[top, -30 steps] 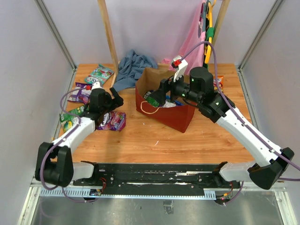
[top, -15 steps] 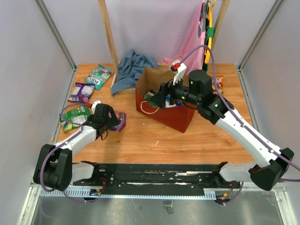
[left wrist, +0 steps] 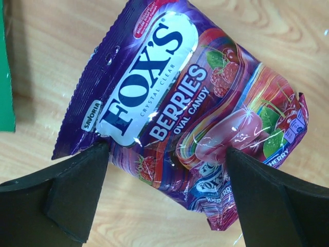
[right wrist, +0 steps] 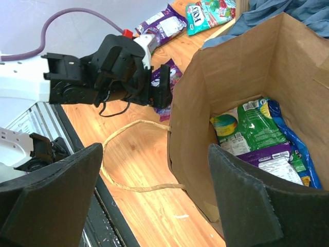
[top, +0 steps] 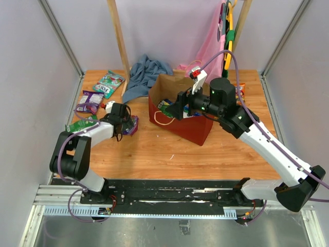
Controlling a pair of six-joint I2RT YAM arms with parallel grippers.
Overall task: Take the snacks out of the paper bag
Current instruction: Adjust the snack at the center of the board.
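Note:
The paper bag [top: 191, 126], red outside and brown inside, stands open at mid-table. In it lie snacks: a green packet [right wrist: 257, 128], a purple one [right wrist: 275, 154] and a blue one [right wrist: 290, 139]. My right gripper [right wrist: 154, 152] hangs open over the bag's near left wall [right wrist: 190, 139], one finger on each side of it, holding nothing. In the top view it [top: 177, 107] is at the bag's left rim. A purple Fox's Berries packet [left wrist: 180, 103] lies flat on the wood. My left gripper [left wrist: 167, 154] stands open just above it, its fingers [left wrist: 77, 190] apart and not pinching.
More snacks lie at the left: a teal packet [top: 109, 82], a purple packet [top: 90, 100], a green packet [top: 82, 125]. An orange packet [top: 240, 90] lies behind the right arm. A blue-grey cloth [top: 146, 72] and a pink garment [top: 212, 43] are at the back. The bag's twine handle [right wrist: 131, 154] hangs from its near side.
The left arm has come down and its gripper now hovers over the purple Fox's packet, jaws a little wider. The right gripper has shifted slightly at the bag's rim.

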